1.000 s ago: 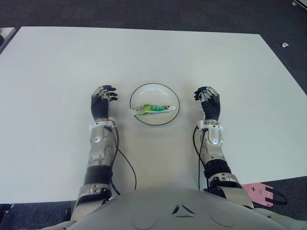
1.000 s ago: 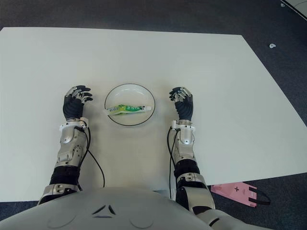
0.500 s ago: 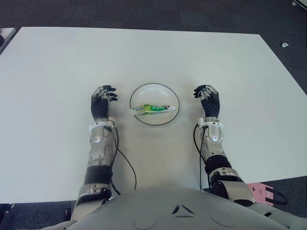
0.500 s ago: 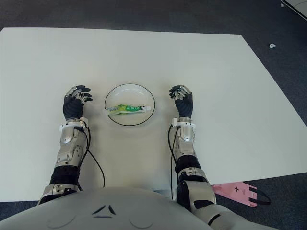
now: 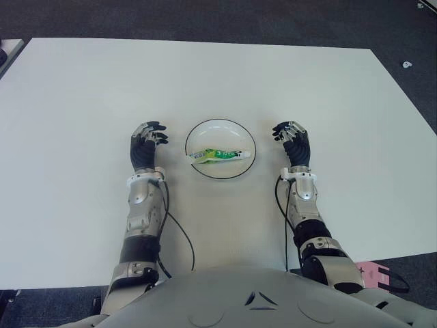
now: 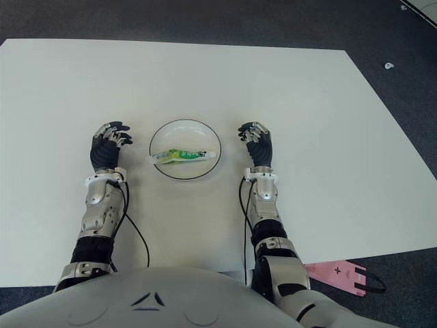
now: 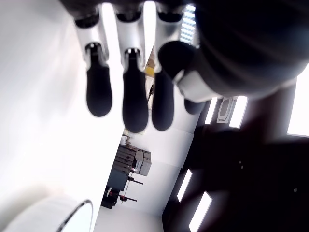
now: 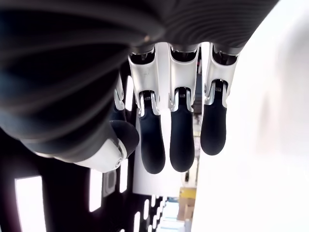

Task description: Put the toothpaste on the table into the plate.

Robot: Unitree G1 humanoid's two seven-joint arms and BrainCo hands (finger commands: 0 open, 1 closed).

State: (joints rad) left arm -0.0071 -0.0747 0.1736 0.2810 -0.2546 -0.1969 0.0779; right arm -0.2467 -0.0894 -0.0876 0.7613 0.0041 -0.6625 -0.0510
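From the eye views, we see the toothpaste lying inside the plate, between our left hand and right hand. Each wrist view shows loosely spread fingers holding nothing (task looks finished). We should withdraw without nudging the plate.

A round white plate with a thin black rim holds a green-and-white toothpaste tube with a white cap. The flat table is plain white; the floor around it is dark grey. At five o'clock lies a pink flat piece with a black cross mark.
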